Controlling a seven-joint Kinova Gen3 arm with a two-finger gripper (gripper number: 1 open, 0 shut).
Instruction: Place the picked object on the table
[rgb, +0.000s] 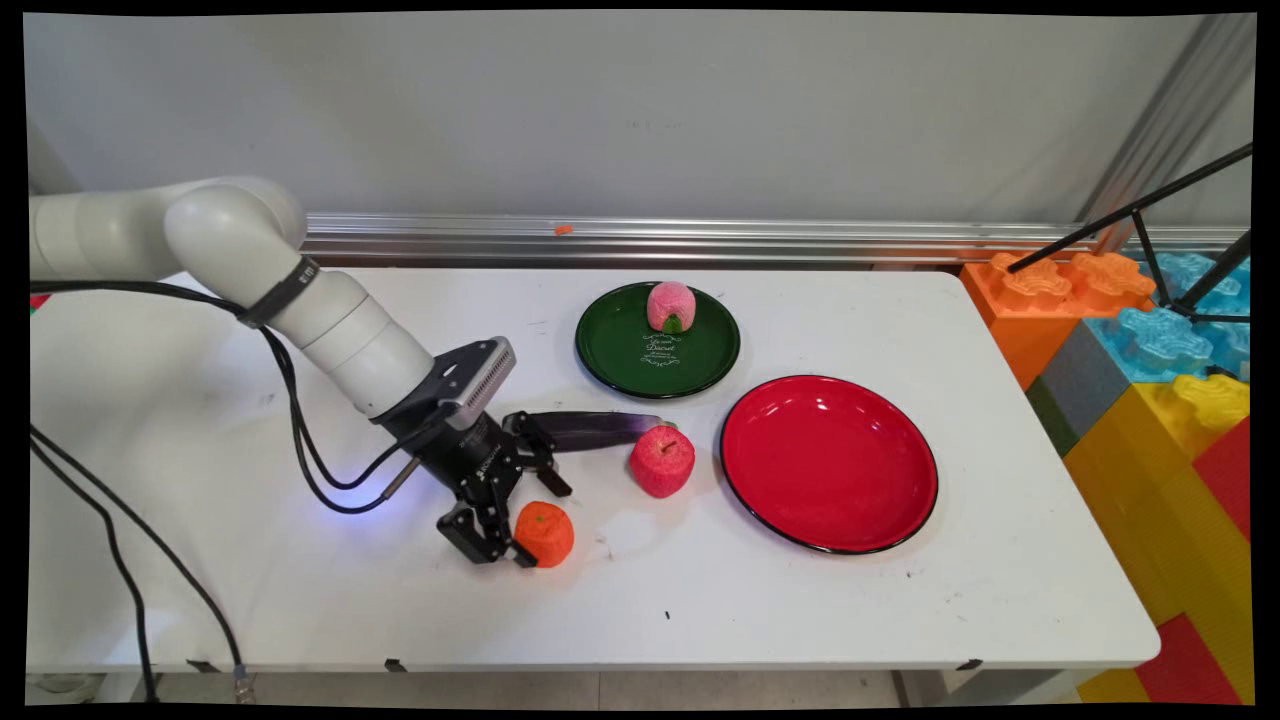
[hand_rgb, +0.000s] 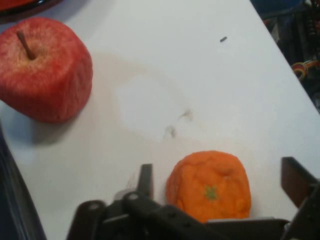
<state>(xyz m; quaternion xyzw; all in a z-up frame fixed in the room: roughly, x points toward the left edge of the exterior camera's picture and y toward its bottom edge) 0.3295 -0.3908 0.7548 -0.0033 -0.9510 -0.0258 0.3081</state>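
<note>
My black gripper (rgb: 527, 524) is down at the table, open, with one finger on each side of an orange fruit (rgb: 546, 533). In the hand view the orange fruit (hand_rgb: 210, 187) sits between the fingers (hand_rgb: 145, 181). The left one is close beside it and the right one stands a little apart from it. A red apple (rgb: 662, 461) stands upright just right of the gripper, and the red apple (hand_rgb: 45, 70) fills the hand view's upper left. A dark purple eggplant (rgb: 600, 430) lies on the table behind the gripper, its tip by the apple.
A red plate (rgb: 830, 465) lies empty right of the apple. A green plate (rgb: 620, 350) further back holds a pink peach (rgb: 670, 305). Big coloured foam blocks (rgb: 1150, 380) and a black tripod (rgb: 1180, 250) stand past the table's right end. Black cables (rgb: 300, 440) hang from the arm.
</note>
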